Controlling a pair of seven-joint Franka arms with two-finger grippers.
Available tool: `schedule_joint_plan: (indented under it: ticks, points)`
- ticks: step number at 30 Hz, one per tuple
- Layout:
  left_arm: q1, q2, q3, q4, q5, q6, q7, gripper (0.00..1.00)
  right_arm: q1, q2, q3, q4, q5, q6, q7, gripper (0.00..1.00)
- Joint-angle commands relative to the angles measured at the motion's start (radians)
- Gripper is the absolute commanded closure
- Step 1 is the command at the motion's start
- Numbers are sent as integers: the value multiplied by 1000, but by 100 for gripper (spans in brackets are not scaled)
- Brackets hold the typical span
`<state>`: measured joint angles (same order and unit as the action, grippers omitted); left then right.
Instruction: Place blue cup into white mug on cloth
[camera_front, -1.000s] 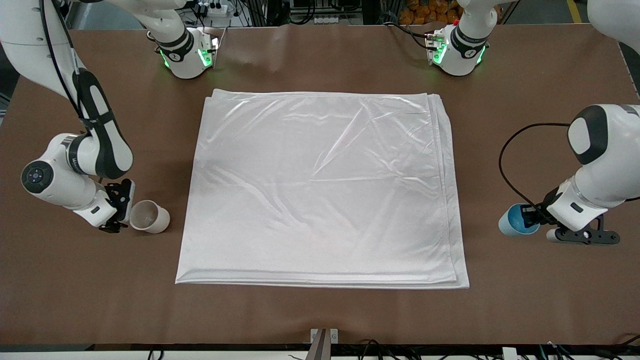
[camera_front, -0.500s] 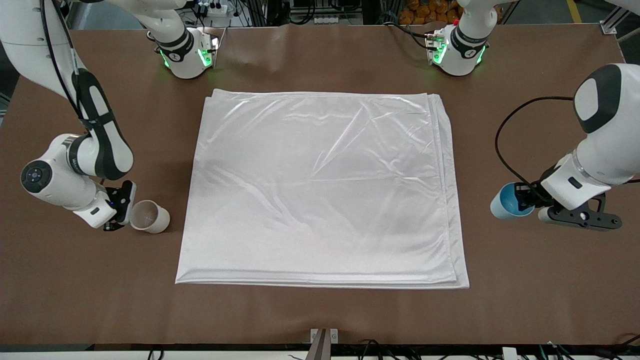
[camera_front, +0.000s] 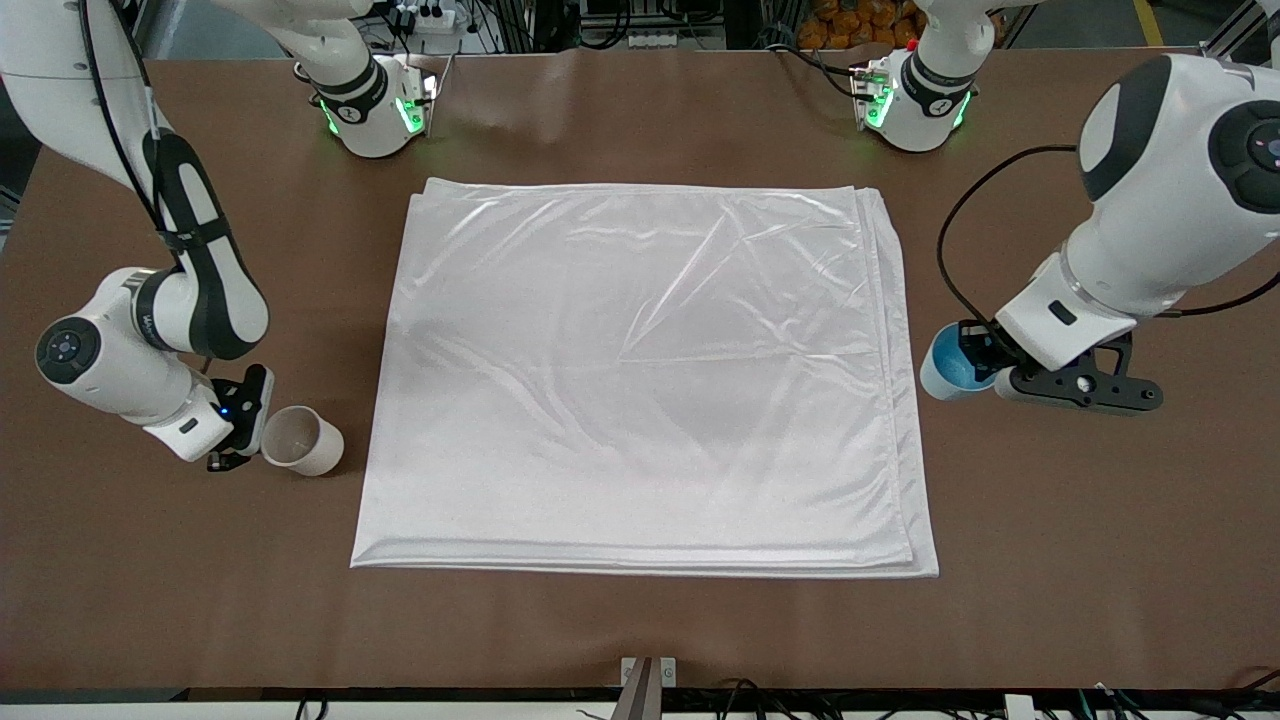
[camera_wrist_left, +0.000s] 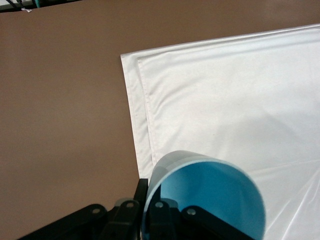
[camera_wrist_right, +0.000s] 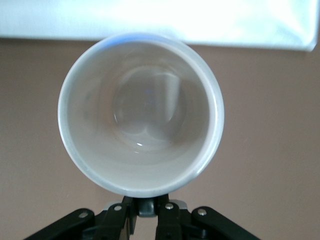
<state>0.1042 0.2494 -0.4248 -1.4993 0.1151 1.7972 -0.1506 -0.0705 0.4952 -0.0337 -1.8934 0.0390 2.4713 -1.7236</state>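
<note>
Since the earlier frames the left gripper (camera_front: 985, 362) has carried the blue cup (camera_front: 948, 362) up off the worktop (camera_front: 640, 630) and in toward the cloth (camera_front: 640, 375); the white mug (camera_front: 301, 441) and right gripper (camera_front: 245, 425) have barely shifted.

White mug: off-white, pale inside, tipped with its mouth partly toward the front camera, off the cloth at the right arm's end of the worktop. The right wrist view looks straight into its open mouth (camera_wrist_right: 141, 114), with brown worktop around it and the cloth edge (camera_wrist_right: 150, 20) close by. Right gripper's jaws are closed on the mug at its handle side; the handle itself is hidden.

Cloth: shiny white, folded, lightly wrinkled, roughly square, filling the middle of the worktop, its whole surface bare.

Blue cup: light blue, handleless, tapered, tilted, held in the air over bare worktop just beside the cloth's edge toward the left arm's end. The left wrist view shows its blue inside (camera_wrist_left: 207, 197) above the cloth's corner (camera_wrist_left: 131, 62). Left gripper's jaws are closed on the cup wall.
</note>
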Motion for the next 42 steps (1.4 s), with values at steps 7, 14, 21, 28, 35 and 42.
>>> schedule_joint_plan:
  ticks: [7,14,21,28,35,42]
  points:
    - [3,-10,-86,4,8,-19,-139,100,129,-84,41,-13,25,-95,107,100]
    - [-5,5,-97,2,18,-19,-164,100,244,-87,41,-10,25,-97,191,100]
    - [-24,28,-95,2,24,-19,-191,100,368,-83,40,-9,13,-91,330,100]
    - [-26,45,-92,2,58,-13,-191,100,494,-69,37,10,-8,-92,527,100]
    - [-24,50,-88,2,60,-13,-191,100,607,-1,37,65,-117,-89,783,100]
    - [-18,56,-88,2,75,-12,-187,100,649,89,40,137,-195,-83,862,100]
